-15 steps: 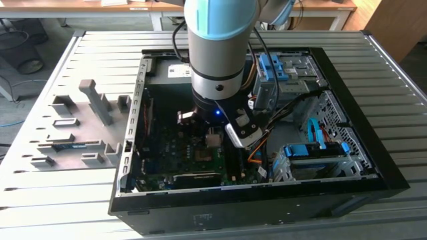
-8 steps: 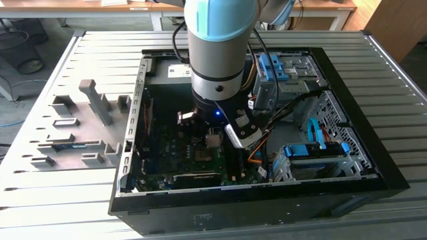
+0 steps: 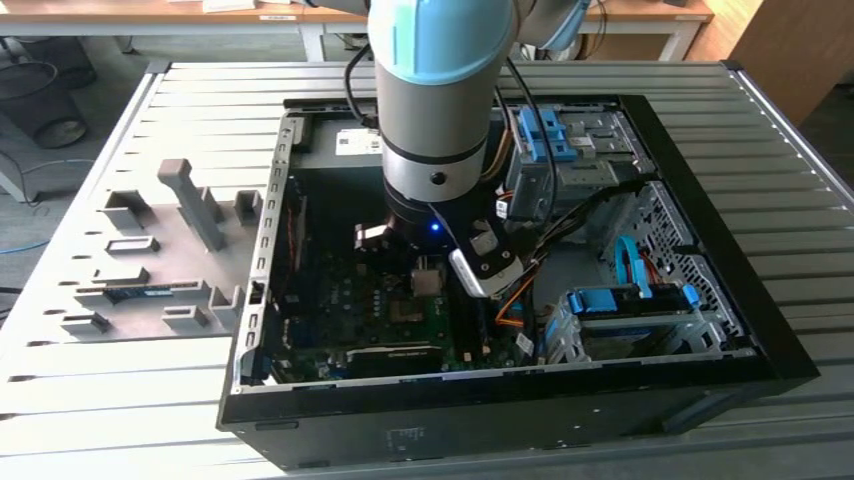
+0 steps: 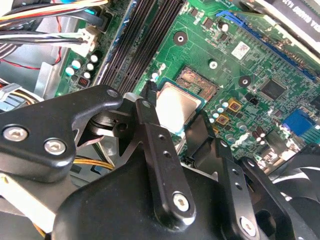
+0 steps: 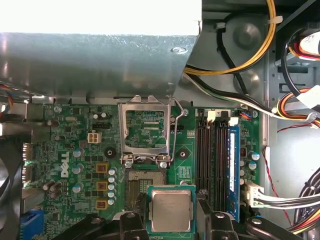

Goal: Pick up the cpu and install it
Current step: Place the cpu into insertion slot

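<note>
cpu (image 5: 171, 210) | clamped by its edges between the gripper (image 4: 175, 111) fingers (image 4: 149, 117) | held off the green motherboard (image 5: 80, 150), close by the open socket (image 5: 142, 181) | socket's metal frame (image 5: 146, 131) flipped up | all inside the computer case (image 3: 694, 385)

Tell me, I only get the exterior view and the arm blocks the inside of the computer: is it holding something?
Observer: Yes. In the first wrist view the hand grips the cpu by two opposite edges.
Operator: Is it in place yet?
Observer: No. In the second wrist view the socket lies bare beside the cpu, its contacts showing.
Operator: Does anything cover that socket?
Observer: No. In the first wrist view its frame is swung open, off the socket.
</note>
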Available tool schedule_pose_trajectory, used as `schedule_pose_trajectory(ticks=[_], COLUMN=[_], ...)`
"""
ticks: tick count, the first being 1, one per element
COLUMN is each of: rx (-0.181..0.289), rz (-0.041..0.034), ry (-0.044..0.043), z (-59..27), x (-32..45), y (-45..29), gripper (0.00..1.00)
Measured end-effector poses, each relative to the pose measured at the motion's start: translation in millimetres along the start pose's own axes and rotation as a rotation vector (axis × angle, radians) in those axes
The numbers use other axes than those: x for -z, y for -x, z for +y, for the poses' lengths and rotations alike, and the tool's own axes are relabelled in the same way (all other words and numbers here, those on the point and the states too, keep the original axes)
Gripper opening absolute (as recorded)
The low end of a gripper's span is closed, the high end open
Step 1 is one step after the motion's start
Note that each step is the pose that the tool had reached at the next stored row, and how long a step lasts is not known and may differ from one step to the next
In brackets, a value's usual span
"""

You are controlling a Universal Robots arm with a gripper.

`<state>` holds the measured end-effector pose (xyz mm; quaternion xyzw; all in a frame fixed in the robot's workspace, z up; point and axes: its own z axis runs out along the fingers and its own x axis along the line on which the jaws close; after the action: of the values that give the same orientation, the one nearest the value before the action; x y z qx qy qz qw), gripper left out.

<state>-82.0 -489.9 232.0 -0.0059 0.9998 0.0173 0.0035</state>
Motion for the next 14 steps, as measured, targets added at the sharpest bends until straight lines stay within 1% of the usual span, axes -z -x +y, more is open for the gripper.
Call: schedule_pose_trajectory(ticks=[6,11,14], rx=[0.0,-0.003,-0.005], rz=[0.0,0.0,-0.0001], ry=[-0.0002,-0.0002,-0.0003], z=[0.4,3.2,5.4], x=[-2.0,-4.5,-7.6], y=[-1.7,-5.6,-8.8], gripper=[0.47,0.47,0.47])
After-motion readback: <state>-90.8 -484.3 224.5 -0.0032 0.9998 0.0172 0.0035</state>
